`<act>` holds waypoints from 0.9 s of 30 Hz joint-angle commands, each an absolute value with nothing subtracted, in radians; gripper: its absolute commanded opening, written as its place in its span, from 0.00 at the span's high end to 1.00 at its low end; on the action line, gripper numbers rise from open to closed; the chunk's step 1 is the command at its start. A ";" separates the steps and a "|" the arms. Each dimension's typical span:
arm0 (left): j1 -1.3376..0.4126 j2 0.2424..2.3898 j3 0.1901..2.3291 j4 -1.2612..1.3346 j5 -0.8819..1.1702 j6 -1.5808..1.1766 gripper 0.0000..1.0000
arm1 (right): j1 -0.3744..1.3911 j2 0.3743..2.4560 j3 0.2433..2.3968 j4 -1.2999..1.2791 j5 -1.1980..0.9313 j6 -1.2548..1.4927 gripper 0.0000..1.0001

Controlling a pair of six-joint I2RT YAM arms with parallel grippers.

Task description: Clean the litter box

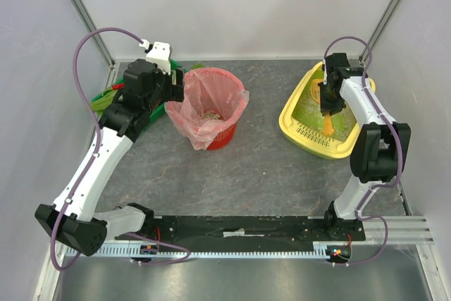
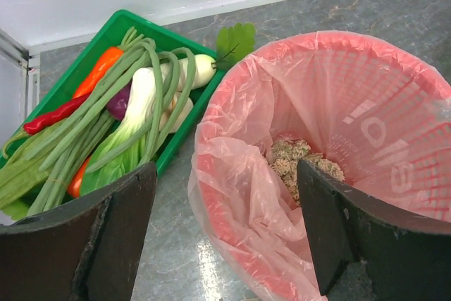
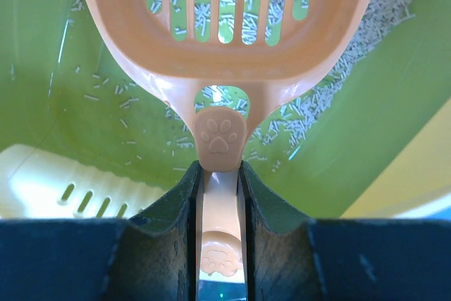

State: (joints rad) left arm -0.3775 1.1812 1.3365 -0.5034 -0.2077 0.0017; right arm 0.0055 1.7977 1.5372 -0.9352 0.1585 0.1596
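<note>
The yellow litter box [image 1: 304,133] sits at the right of the table, lime-green inside [image 3: 42,82], with pale litter pellets [image 3: 310,114] and a slotted rim [image 3: 77,192]. My right gripper [image 1: 329,103] is over the box, shut on the handle of an orange slotted scoop [image 3: 225,26], whose blade points down into the box and looks empty. My left gripper [image 2: 225,227] is open and empty, hovering over the left rim of the red basket [image 1: 209,107] lined with a pink bag [image 2: 239,195]; clumps of litter [image 2: 296,160] lie at the bag's bottom.
A green tray [image 2: 106,33] of vegetables lies at the far left beside the basket, also seen in the top view [image 1: 106,96]. White walls with metal corner posts close the back and sides. The arm bases stand on a black rail [image 1: 239,230] at the near edge.
</note>
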 commanded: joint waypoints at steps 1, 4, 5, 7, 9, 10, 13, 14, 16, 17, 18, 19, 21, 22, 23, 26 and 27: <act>-0.393 1.201 1.397 -0.525 -0.204 0.011 0.14 | -0.021 1.724 1.580 -1.012 0.135 0.141 1.00; -0.405 1.218 1.436 -0.532 -0.189 -0.031 0.14 | -0.025 1.720 1.592 -1.063 0.121 0.132 1.00; -0.414 1.230 1.462 -0.535 -0.183 -0.041 0.14 | -0.025 1.715 1.594 -1.072 0.114 0.127 1.00; -0.420 1.249 1.485 -0.544 -0.170 -0.058 0.14 | -0.026 1.701 1.592 -1.100 0.089 0.124 1.00; -0.433 1.276 1.520 -0.549 -0.154 -0.086 0.14 | -0.025 1.695 1.597 -1.139 0.066 0.120 1.00; -0.437 1.284 1.529 -0.551 -0.143 -0.092 0.14 | -0.025 1.689 1.601 -1.150 0.060 0.118 1.00; -0.445 1.305 1.549 -0.549 -0.117 -0.123 0.14 | -0.025 1.671 1.598 -1.178 0.055 0.124 1.00; -0.448 1.308 1.549 -0.548 -0.115 -0.130 0.14 | -0.025 1.672 1.600 -1.184 0.054 0.127 1.00; -0.448 1.304 1.543 -0.549 -0.117 -0.133 0.14 | -0.025 1.686 1.604 -1.209 0.046 0.135 1.00; -0.449 1.301 1.542 -0.548 -0.117 -0.130 0.14 | -0.025 1.690 1.605 -1.216 0.046 0.138 1.00; -0.449 1.299 1.540 -0.546 -0.107 -0.123 0.14 | -0.025 1.703 1.611 -1.229 0.046 0.143 1.00; -0.448 1.299 1.542 -0.545 -0.092 -0.111 0.14 | -0.025 1.706 1.614 -1.236 0.045 0.149 1.00; -0.449 1.315 1.551 -0.543 -0.022 -0.068 0.14 | -0.026 1.703 1.614 -1.236 0.029 0.156 1.00; -0.448 1.340 1.583 -0.548 -0.005 -0.055 0.13 | -0.025 1.698 1.615 -1.235 0.020 0.155 1.00; -0.449 1.360 1.606 -0.555 0.055 -0.057 0.13 | -0.025 1.692 1.615 -1.230 0.015 0.156 1.00; -0.449 1.433 1.701 -0.560 0.138 -0.110 0.13 | -0.021 1.648 1.603 -1.203 0.002 0.126 1.00; -0.449 1.451 1.722 -0.561 0.167 -0.127 0.13 | -0.018 1.623 1.591 -1.181 0.002 0.120 1.00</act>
State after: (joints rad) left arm -0.4458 1.3754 1.6020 -0.5812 0.0002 -0.0864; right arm -0.0235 1.7103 1.5734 -1.1946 0.0338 0.1471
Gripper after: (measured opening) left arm 0.869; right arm 0.291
